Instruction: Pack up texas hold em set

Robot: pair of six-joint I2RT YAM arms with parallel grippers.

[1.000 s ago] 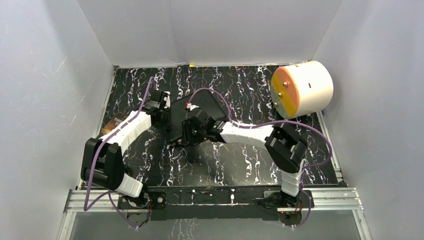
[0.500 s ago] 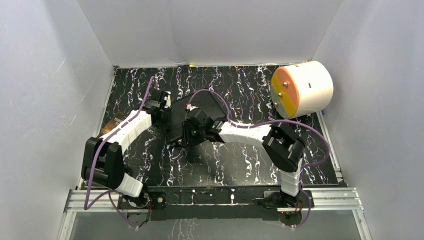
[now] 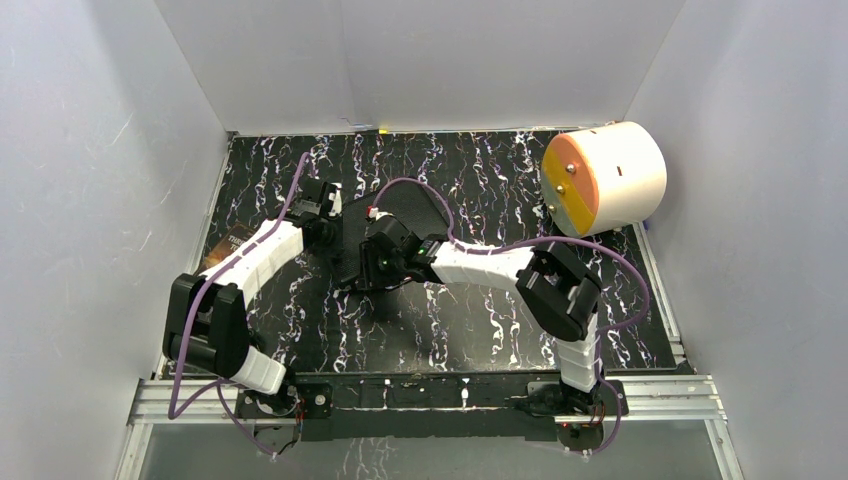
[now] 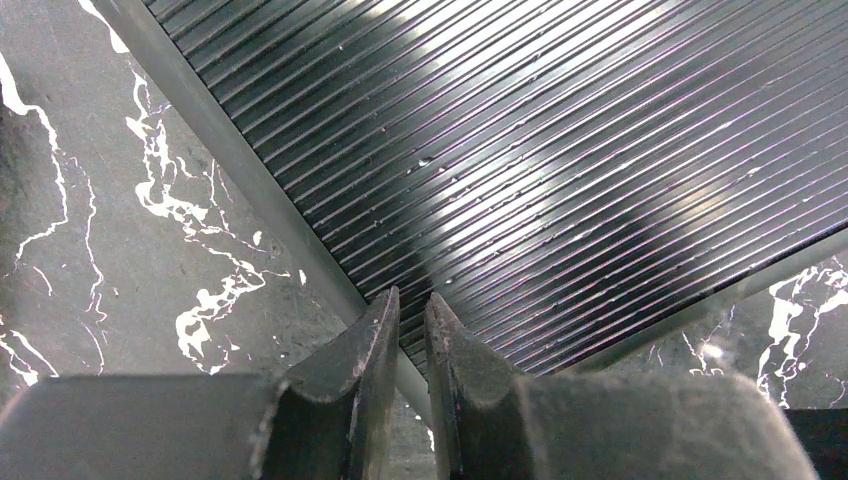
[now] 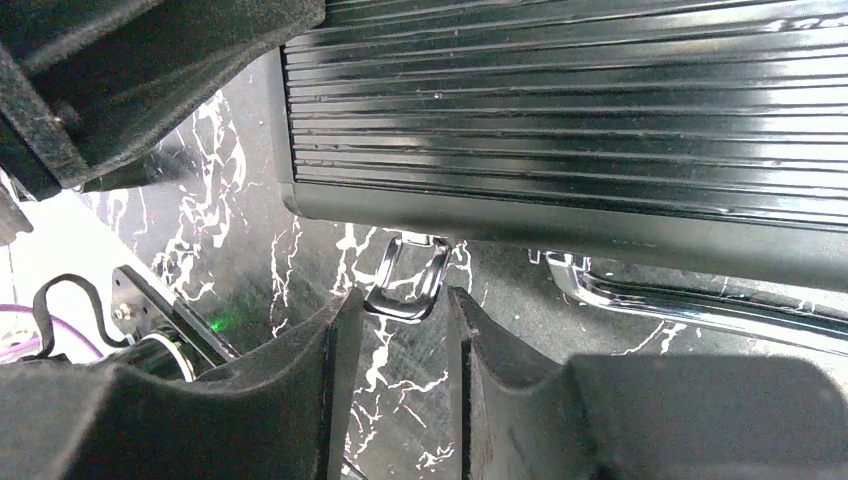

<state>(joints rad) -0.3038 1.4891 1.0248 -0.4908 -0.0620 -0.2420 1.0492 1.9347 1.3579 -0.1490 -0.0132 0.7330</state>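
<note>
The right hand (image 5: 400, 305) is open, its two fingers parted just wide enough to stand either side of the chrome latch (image 5: 408, 280) that hangs off the near wall of the black ribbed case (image 5: 560, 120). The case lies flat in the middle of the table, lid down. The step looks like fastening this latch. To do it well, the fingers should keep the loop centred between them. One pad should then push it up and flat against the case wall, not pinch it, since the metal is slick and the loop swings freely. The long chrome handle (image 5: 640, 295) lies just beside the latch and should be kept clear of the right finger.

Farther out, the left hand (image 4: 412, 312) sits at the case's left edge with its fingers almost together, only a slit between them. The rim runs into that slit, but I cannot tell whether they pinch it or merely rest there. Steady downward pressure here would probably stop the case sliding as the latch is pushed.

The table (image 4: 120, 250) is black with white marble veining and looks smooth. A brown printed item (image 3: 228, 245) shows partly under the left arm. At the far right lies a white cylinder with an orange face (image 3: 605, 178), well apart from the case. White walls (image 3: 450, 60) close in three sides.
</note>
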